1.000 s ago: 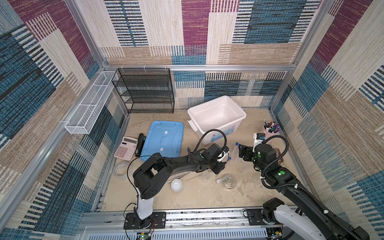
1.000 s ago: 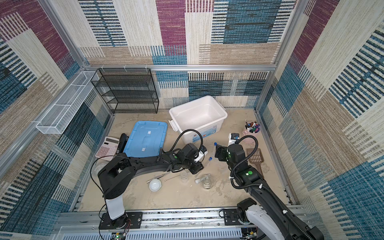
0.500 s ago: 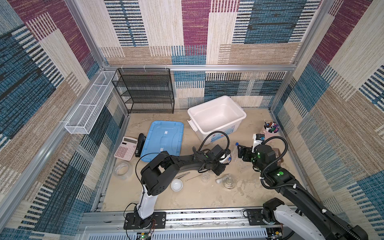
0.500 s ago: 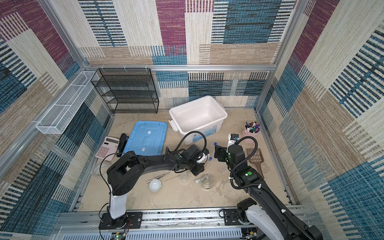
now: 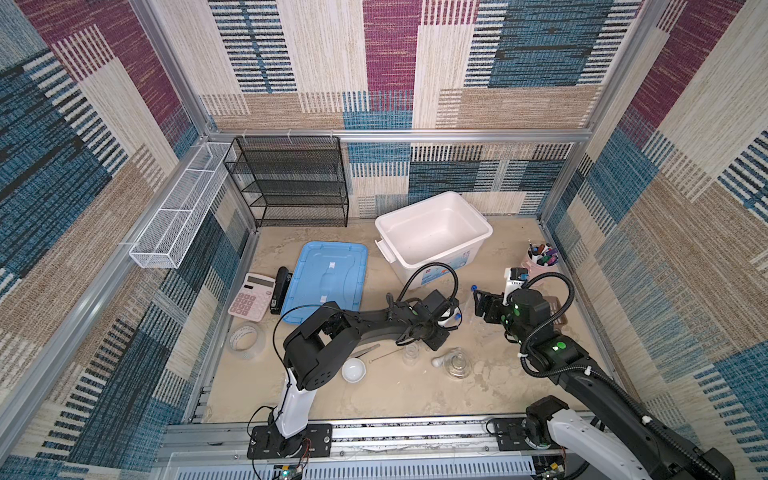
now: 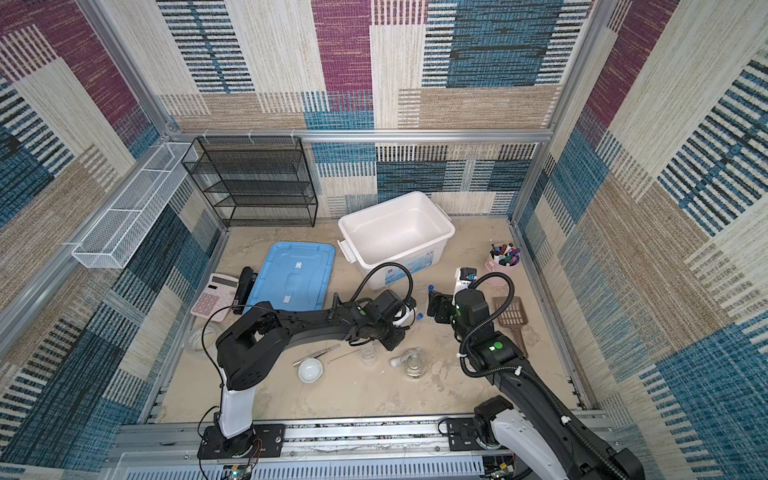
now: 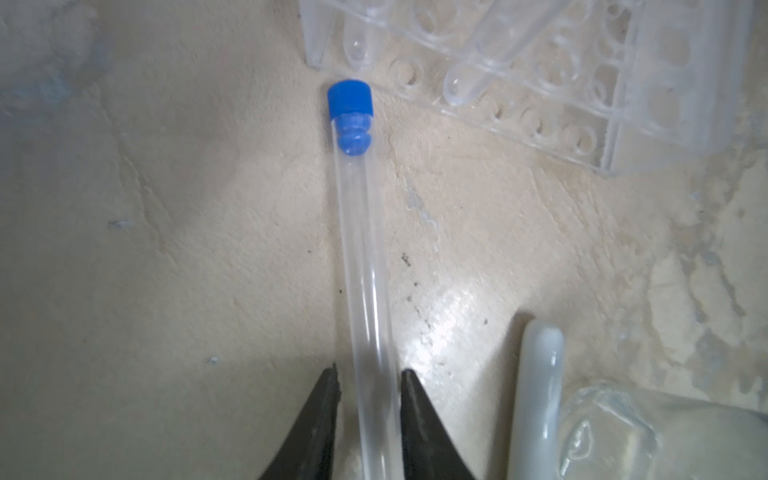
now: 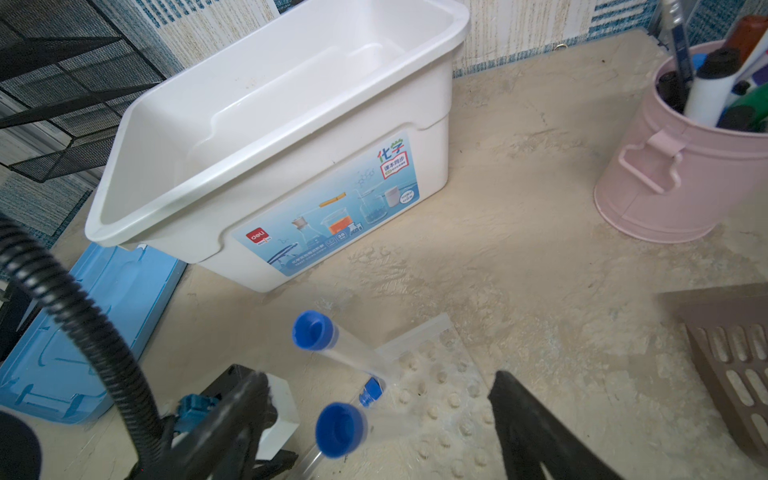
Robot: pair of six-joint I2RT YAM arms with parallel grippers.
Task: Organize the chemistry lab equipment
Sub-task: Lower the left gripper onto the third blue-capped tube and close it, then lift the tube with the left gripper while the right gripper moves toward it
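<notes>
Test tube (image 7: 362, 249) (blue-capped) between left jaws, white bin (image 8: 266, 166) labelled deli

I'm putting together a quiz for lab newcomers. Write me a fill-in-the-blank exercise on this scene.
1. The test tube that the left end effector straddles lies on the table and has a ____ cap.
2. The right end effector hovers over the rack with its jaws ____.
3. The markers stand in a ____ bucket.

Missing words: blue; open; pink.
</notes>
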